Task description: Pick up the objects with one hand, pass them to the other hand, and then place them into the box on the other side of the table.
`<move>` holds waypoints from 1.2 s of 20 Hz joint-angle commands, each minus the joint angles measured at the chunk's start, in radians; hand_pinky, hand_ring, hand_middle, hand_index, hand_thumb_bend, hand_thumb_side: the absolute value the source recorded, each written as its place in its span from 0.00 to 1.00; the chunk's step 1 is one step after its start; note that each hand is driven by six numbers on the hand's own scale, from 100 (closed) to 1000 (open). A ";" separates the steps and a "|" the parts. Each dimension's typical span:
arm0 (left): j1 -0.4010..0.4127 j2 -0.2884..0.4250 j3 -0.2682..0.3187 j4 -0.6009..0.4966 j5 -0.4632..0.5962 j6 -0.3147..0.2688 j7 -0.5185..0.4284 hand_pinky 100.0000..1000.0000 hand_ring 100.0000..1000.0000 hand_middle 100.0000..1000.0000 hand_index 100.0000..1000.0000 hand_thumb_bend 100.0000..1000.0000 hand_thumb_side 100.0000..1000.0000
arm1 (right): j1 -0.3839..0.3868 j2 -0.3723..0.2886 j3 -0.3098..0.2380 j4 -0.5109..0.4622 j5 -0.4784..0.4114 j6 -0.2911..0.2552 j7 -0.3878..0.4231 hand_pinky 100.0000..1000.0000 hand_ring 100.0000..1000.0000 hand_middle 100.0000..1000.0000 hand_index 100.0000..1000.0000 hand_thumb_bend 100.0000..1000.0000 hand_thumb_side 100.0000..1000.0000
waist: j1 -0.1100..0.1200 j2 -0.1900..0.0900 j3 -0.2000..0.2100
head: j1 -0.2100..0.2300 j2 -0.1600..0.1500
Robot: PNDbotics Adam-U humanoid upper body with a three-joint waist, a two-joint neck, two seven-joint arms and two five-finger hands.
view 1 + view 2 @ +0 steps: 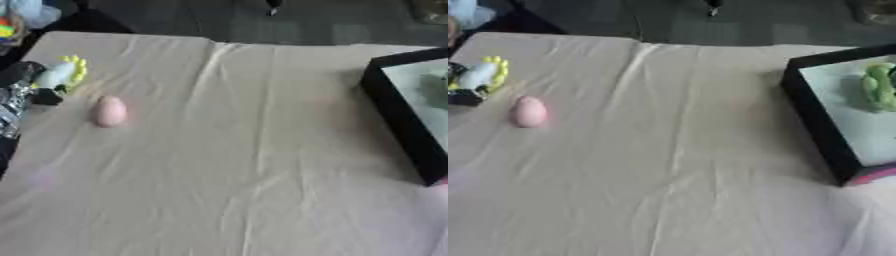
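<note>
A pink egg-shaped object point(110, 111) lies on the beige cloth near the table's left side. At the left edge, my left hand point(16, 95) has dark fingers curled round a pale toy with yellow spikes point(63, 73); the toy is just behind and left of the egg. The black box point(811, 117) with a pale floor stands at the right edge, and a green object point(878, 85) lies inside it. My right hand shows in neither view.
The beige cloth point(245, 150) covers the whole table and has shallow creases. A pink-red strip point(872, 175) shows at the box's near corner. Dark floor and some colourful things point(9, 27) lie beyond the far left corner.
</note>
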 commanded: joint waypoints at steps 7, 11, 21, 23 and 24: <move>0.058 0.096 -0.030 -0.220 0.047 -0.019 -0.023 0.72 0.62 0.49 0.34 0.00 0.00 | -0.007 -0.026 -0.008 -0.015 -0.005 -0.003 0.000 1.00 0.93 0.88 0.91 0.00 0.69 | -0.001 -0.033 0.005 | -0.021 0.014; 0.105 0.109 -0.040 -0.344 0.086 -0.028 -0.033 0.72 0.61 0.48 0.34 0.00 0.00 | -0.012 -0.028 -0.009 -0.027 -0.007 -0.005 -0.003 1.00 0.93 0.88 0.92 0.00 0.68 | 0.000 -0.039 0.008 | -0.029 0.014; 0.213 0.109 -0.065 -0.643 0.193 -0.022 -0.041 0.72 0.60 0.48 0.34 0.00 0.00 | -0.038 -0.024 0.009 -0.117 -0.019 -0.014 0.012 1.00 0.93 0.89 0.92 0.00 0.64 | -0.004 -0.056 0.017 | -0.069 0.026; 0.228 0.108 -0.072 -0.684 0.203 -0.018 -0.051 0.72 0.60 0.48 0.34 0.00 0.00 | -0.045 -0.023 0.014 -0.135 -0.022 -0.014 0.019 1.00 0.93 0.89 0.92 0.00 0.64 | -0.004 -0.059 0.018 | -0.072 0.027; 0.236 0.108 -0.075 -0.703 0.210 -0.015 -0.057 0.72 0.60 0.48 0.34 0.00 0.00 | -0.048 -0.022 0.016 -0.143 -0.023 -0.014 0.023 1.00 0.93 0.89 0.92 0.00 0.64 | -0.004 -0.060 0.019 | -0.074 0.027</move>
